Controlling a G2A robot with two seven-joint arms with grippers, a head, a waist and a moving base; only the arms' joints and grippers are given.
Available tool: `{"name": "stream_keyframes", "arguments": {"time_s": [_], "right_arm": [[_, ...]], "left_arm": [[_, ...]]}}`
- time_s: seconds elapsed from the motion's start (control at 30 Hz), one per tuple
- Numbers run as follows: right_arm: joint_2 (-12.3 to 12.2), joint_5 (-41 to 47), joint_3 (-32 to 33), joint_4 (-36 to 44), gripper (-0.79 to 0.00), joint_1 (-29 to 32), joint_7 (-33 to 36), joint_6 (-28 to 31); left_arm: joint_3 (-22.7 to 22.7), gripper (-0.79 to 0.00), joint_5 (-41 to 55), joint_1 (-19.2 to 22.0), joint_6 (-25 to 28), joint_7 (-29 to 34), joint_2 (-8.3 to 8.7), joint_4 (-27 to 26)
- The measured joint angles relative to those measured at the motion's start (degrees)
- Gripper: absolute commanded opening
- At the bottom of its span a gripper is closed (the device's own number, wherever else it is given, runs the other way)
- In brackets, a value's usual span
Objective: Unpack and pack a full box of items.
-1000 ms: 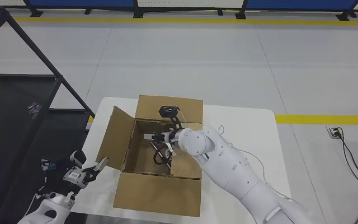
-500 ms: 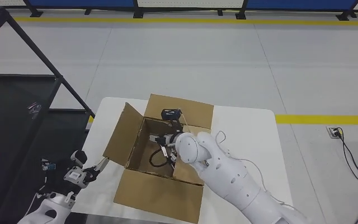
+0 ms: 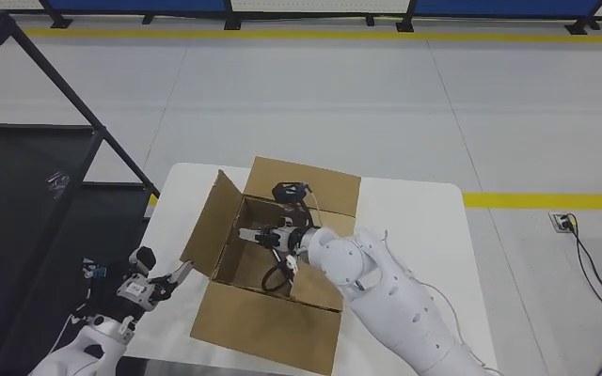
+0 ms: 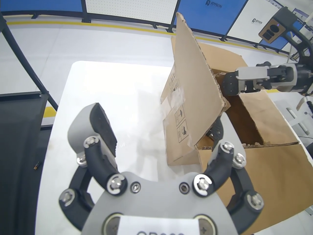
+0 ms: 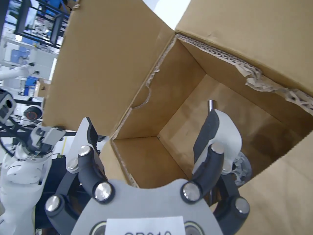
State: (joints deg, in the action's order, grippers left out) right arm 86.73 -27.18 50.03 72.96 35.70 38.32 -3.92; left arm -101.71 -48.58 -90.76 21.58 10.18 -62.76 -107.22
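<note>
Right wrist view: spread fingers apparently just inside box

Three cameras, one shared box
We looked down on the table from overhead; our left wrist camera faced the box's outer flap from nearby, and our right wrist camera peered closely into its open inside.

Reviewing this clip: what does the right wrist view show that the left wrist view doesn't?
Right wrist view: the inside of the cardboard box, down to its brown floor, and a torn corrugated edge along the rim. Left wrist view: the box's outer wall with printed symbols, the white table, and the left gripper open close beside that wall. Both: the box with flaps raised, and the right gripper, open, above the opening.
</note>
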Motion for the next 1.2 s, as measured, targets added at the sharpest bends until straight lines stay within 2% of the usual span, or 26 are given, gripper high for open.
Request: {"name": "stream_keyframes", "arguments": {"time_s": [0.07, 0.27, 0.5, 0.93, 1.2], "right_arm": [[-0.01, 0.71, 0.39, 0.04, 0.000, 0.39, 0.17, 0.74], [1.09, 11.91, 1.00, -2.28, 0.000, 0.83, -1.86, 9.75], [3.41, 20.51, -2.14, -6.58, 0.000, -1.93, -4.05, 17.05], [7.38, 26.13, -7.90, -13.51, 0.000, -7.30, -4.42, 25.29], [8.35, 29.98, -7.84, -18.50, 0.000, -9.12, 0.51, 30.41]], "left_arm": [[0.61, 0.000, -0.51, 0.21, -0.27, 0.16, -0.03, -0.30], [2.63, 0.000, -2.83, 0.21, -0.41, 0.24, -0.13, -1.19], [4.37, 0.000, -4.78, 0.30, -0.92, 0.04, -0.24, -1.41], [6.30, 0.000, -6.85, 1.61, -1.96, 0.25, -0.37, -2.00], [4.55, 0.000, -6.67, 4.09, -4.80, 0.81, -0.34, -0.02]]}}
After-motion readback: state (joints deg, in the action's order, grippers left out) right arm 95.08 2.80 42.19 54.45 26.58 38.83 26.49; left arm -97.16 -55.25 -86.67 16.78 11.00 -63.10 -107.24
